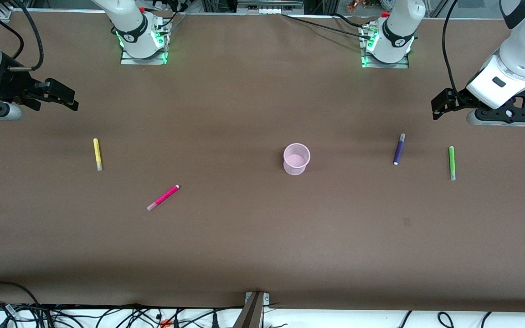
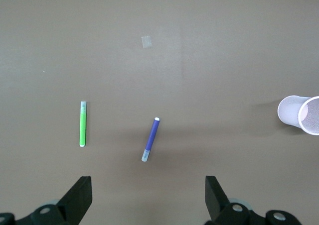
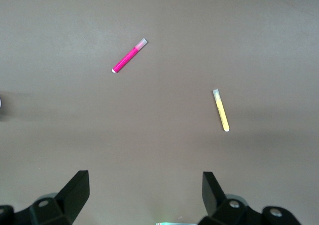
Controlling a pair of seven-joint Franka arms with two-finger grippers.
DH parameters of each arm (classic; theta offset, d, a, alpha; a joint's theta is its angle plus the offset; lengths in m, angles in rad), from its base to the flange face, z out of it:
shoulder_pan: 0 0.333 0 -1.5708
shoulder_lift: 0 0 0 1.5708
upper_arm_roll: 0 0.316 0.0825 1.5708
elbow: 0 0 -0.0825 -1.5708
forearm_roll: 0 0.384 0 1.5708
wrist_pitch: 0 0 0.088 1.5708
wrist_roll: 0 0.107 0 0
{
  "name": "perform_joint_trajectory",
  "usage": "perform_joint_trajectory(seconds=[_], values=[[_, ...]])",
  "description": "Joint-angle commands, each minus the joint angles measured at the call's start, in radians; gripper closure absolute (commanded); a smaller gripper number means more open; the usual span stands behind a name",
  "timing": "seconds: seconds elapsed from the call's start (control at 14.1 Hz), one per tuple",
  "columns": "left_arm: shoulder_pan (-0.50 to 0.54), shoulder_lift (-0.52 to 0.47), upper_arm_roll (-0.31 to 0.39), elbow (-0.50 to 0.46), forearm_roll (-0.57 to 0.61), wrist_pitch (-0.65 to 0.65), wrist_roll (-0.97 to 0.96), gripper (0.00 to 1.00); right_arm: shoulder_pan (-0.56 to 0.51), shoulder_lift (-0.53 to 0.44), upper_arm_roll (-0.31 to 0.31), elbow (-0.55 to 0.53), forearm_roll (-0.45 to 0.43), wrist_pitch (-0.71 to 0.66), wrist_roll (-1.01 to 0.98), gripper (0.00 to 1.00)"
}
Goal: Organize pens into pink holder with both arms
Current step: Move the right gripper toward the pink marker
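The pink holder (image 1: 296, 158) stands upright and empty near the table's middle; it also shows in the left wrist view (image 2: 299, 114). The purple pen (image 1: 398, 149) (image 2: 151, 140) and green pen (image 1: 451, 162) (image 2: 82, 124) lie toward the left arm's end. The yellow pen (image 1: 97, 154) (image 3: 221, 110) and magenta pen (image 1: 162, 197) (image 3: 129, 56) lie toward the right arm's end. My left gripper (image 1: 439, 106) (image 2: 148, 195) hangs open and empty over the table at its end. My right gripper (image 1: 67, 99) (image 3: 145, 192) hangs open and empty over its end.
The brown table (image 1: 262, 246) bears a small pale patch (image 1: 407, 222) (image 2: 146, 41) nearer the front camera than the purple pen. The two arm bases (image 1: 143, 43) (image 1: 385, 48) stand along the table's back edge. Cables (image 1: 84, 314) and a bracket (image 1: 255, 303) line the front edge.
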Motion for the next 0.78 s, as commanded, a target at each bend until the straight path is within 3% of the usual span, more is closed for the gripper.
perform_joint_trajectory(seconds=[0.0,0.35,0.71], values=[[-0.007,0.005,0.003,0.024,-0.004,-0.023,0.004,0.00,-0.020,-0.027,0.018,-0.021,-0.012,-0.014,0.010,0.00],[-0.007,0.005,0.003,0.022,-0.005,-0.023,0.002,0.00,-0.008,0.023,0.021,-0.012,-0.016,-0.025,0.023,0.00],[-0.007,0.005,0.003,0.022,-0.005,-0.024,0.002,0.00,0.030,0.215,0.023,-0.026,0.004,0.058,0.369,0.00]])
